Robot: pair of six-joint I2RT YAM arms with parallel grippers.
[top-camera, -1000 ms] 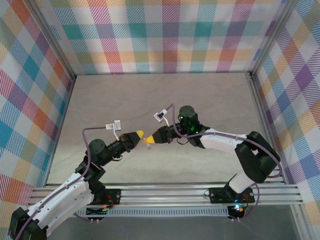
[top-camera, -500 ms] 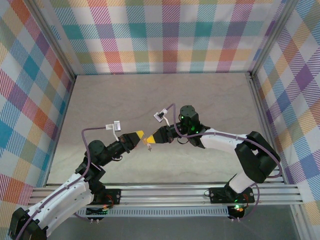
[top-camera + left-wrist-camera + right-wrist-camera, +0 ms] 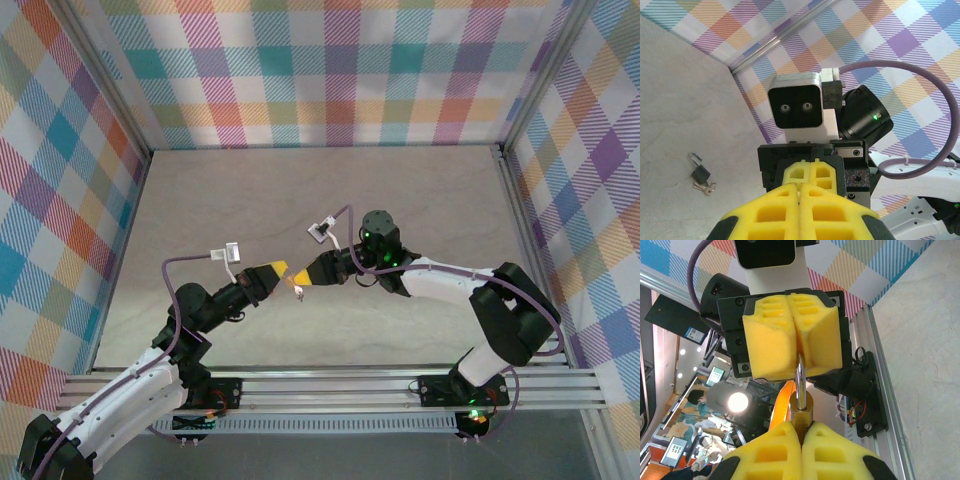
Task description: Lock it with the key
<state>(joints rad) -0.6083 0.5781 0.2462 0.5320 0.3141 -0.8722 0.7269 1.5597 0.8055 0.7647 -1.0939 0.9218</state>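
My two grippers meet tip to tip above the middle of the table. The right gripper [image 3: 801,426] is shut on a small brass padlock [image 3: 802,409], whose body sticks out past its yellow pads. The padlock's silver shackle [image 3: 799,376] runs from its body straight into the pads of the left gripper [image 3: 796,355], which is shut on it. From above, the left gripper [image 3: 283,267] and right gripper [image 3: 300,281] almost touch. In the left wrist view, the left gripper [image 3: 799,186] faces the right gripper [image 3: 812,170], and the padlock is hidden behind the pads.
A small dark padlock with an open shackle and loose keys [image 3: 700,176] lies on the grey table [image 3: 420,200]. Plaid walls close in the back and both sides. An aluminium rail [image 3: 340,385] runs along the near edge.
The joined gripper tips have stayed in place. Both grips are unchanged.
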